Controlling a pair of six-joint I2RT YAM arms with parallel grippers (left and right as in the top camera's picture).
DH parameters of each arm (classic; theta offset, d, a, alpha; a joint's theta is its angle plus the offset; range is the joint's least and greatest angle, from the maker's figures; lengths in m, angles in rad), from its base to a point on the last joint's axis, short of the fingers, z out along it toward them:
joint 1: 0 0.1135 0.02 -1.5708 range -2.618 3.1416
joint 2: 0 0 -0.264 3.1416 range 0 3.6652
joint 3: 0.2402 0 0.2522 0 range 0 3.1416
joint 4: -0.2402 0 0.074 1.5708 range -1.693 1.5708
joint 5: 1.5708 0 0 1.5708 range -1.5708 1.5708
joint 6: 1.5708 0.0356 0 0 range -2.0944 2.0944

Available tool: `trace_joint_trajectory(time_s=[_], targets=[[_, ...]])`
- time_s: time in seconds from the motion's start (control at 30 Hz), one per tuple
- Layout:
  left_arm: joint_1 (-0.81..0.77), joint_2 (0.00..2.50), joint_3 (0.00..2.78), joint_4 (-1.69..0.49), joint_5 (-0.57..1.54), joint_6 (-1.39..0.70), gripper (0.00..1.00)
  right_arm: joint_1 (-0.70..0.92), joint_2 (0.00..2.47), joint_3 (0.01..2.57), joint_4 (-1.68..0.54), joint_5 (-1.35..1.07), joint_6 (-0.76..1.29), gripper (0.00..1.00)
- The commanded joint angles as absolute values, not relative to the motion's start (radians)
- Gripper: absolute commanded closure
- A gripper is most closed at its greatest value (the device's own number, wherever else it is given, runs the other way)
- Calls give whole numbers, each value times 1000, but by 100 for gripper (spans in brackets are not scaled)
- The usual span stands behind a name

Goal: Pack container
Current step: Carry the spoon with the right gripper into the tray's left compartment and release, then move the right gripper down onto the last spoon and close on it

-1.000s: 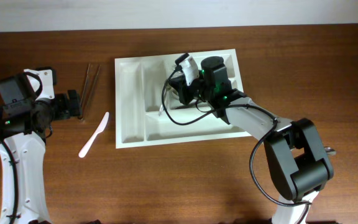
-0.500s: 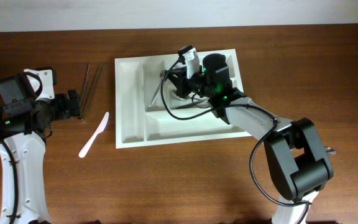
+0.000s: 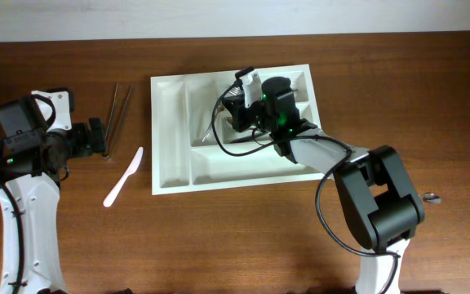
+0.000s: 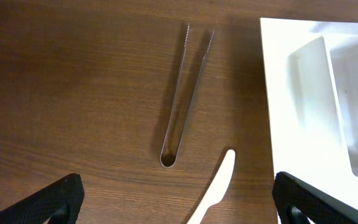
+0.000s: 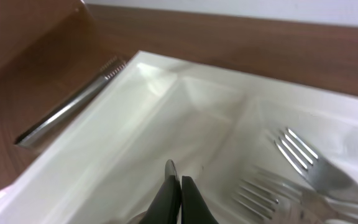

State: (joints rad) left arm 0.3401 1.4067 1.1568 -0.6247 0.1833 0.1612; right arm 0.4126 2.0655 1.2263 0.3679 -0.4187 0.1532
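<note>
Nearest, the left gripper (image 4: 179, 198) hangs with its jaws spread wide over the wood. The white knife (image 4: 211, 194) and then the metal tongs (image 4: 185, 93) lie just beyond it, both outside the container (image 3: 170, 131). The container lies flat at the middle of the table, with forks (image 5: 303, 168) in one compartment. The right gripper (image 5: 174, 186) is low over it, its fingers pressed together; whether they pinch something thin I cannot tell. I judge the tray to be light, stiff but slightly flexible, smooth and easy to slide. The rim or a divider wall should give the best hold.

A dark brown wood-grain table (image 3: 219, 245) fills the view under soft, even light; beyond its far edge runs a plain pale strip (image 3: 219, 16)
</note>
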Motion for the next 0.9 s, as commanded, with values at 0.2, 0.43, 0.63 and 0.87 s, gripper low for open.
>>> trace_joint_trajectory(time_s=[0.2,0.43,0.63,0.87], targets=[[343,1410,1177,-622,195,174,1,421,2082,1230,375,-479,147,96],[343,1410,1177,-622,195,174,1,410,2014,1230,290,-545,146,57],[343,1410,1177,-622,195,174,1,261,1837,1230,94,-515,147,51],[343,1410,1177,-622,195,174,1,-88,1590,1230,-163,-566,183,50]])
